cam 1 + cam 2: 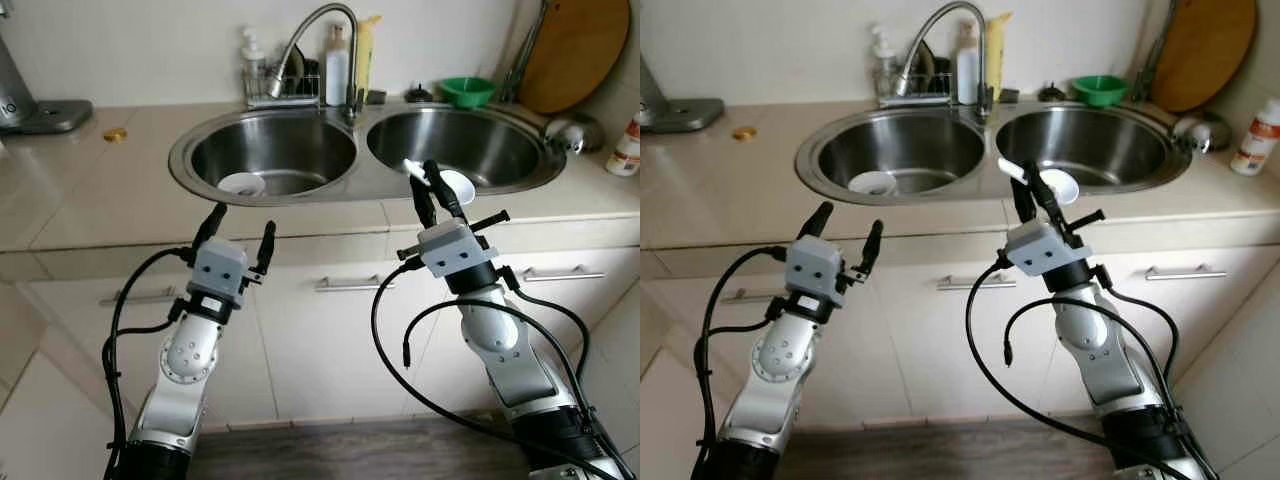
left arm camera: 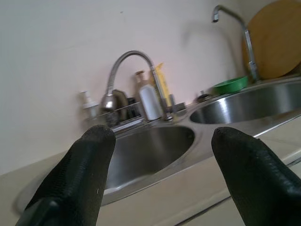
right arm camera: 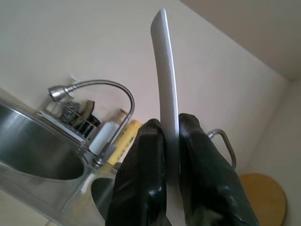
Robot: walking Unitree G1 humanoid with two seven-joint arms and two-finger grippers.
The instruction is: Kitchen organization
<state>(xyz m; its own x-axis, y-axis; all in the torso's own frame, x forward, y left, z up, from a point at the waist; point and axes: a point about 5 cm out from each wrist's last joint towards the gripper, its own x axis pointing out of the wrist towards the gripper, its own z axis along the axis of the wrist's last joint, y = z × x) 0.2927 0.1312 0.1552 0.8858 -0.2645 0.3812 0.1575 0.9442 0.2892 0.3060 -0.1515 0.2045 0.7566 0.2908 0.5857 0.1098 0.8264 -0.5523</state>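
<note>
Looking down through the eye views, we see a double steel sink (image 1: 200, 165) set in a beige counter (image 1: 90, 190), with a gooseneck faucet (image 1: 318, 30) behind the divider, a small white bowl (image 1: 241, 184) in the left basin, a green bowl (image 1: 467, 91) and a round wooden board (image 1: 572, 52) at the back right. Our left gripper (image 1: 238, 240) hovers in front of the counter edge below the left basin, fingers spread apart and holding nothing. Our right gripper (image 1: 433, 192) is raised at the near rim of the right basin, fingers pinched on a white spoon (image 1: 448, 183). In the left wrist view, both black fingertips (image 2: 89, 155) stand well apart, framing the sink. In the right wrist view, the two fingers (image 3: 143, 179) clamp the spoon's pale handle, which rises upright between them.
</note>
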